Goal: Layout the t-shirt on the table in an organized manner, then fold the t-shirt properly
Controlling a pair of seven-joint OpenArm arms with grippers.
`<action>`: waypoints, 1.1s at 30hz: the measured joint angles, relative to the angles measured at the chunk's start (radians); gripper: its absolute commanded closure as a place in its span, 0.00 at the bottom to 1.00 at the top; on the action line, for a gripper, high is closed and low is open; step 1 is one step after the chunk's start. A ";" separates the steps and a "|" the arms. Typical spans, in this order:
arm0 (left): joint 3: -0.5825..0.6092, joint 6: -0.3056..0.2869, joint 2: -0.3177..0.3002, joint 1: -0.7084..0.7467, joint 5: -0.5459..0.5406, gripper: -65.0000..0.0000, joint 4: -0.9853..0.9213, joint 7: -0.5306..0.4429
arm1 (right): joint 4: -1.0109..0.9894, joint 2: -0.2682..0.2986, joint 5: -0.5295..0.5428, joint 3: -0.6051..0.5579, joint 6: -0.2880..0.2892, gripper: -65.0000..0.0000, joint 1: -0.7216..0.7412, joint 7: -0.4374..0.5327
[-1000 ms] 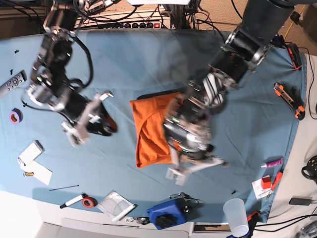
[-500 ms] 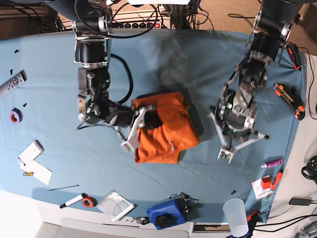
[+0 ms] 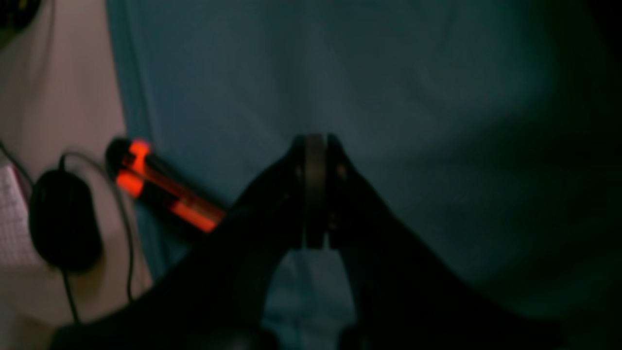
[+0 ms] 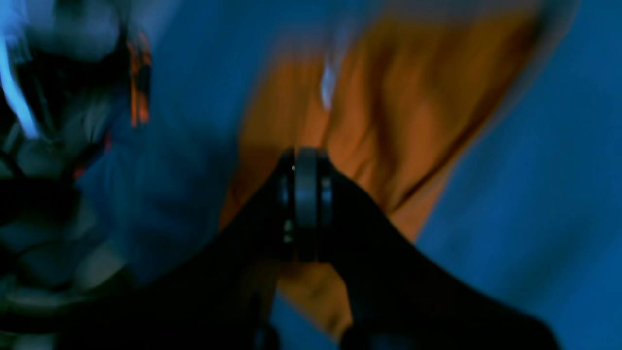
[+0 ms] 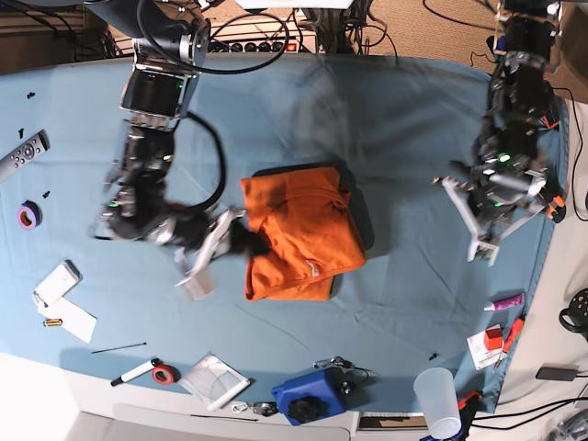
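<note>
Folded t-shirt (image 5: 299,231) rests at table (image 5: 367,101) centre as a compact packet. Right gripper (image 5: 213,248), jaws pressed together and empty, sits at its 9 o'clock edge; left gripper (image 5: 491,225), likewise closed empty, hangs well apart at 3 o'clock, probably parked clear.

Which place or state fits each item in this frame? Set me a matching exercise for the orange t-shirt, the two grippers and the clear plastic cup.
Things:
1. t-shirt
2. right gripper
3. left gripper
4. plastic cup

Places or states:
A. shut over bare teal table cloth, near an orange-and-black tool
B. folded into a compact block at mid-table
C. upright at the table's near edge
D. shut, empty, beside the orange fabric

Pairs: 1-B, 2-D, 3-A, 4-C
</note>
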 measured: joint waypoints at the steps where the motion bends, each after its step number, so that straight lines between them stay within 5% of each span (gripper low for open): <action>1: -0.030 -0.006 0.000 0.021 -0.019 1.00 0.012 0.002 | 0.042 0.005 0.005 0.023 0.002 1.00 -0.005 0.001; 9: -0.268 -0.106 0.003 0.199 -0.212 1.00 0.101 0.002 | 0.285 0.068 0.064 0.137 0.002 1.00 -0.238 -0.013; 15: -0.388 -0.126 0.003 0.290 -0.245 1.00 0.116 0.002 | 0.425 0.105 0.064 0.174 -0.001 1.00 -0.446 -0.018; 33: -0.401 -0.126 0.003 0.579 -0.248 1.00 0.116 -0.002 | 0.534 0.105 0.151 0.362 0.004 1.00 -0.818 -0.004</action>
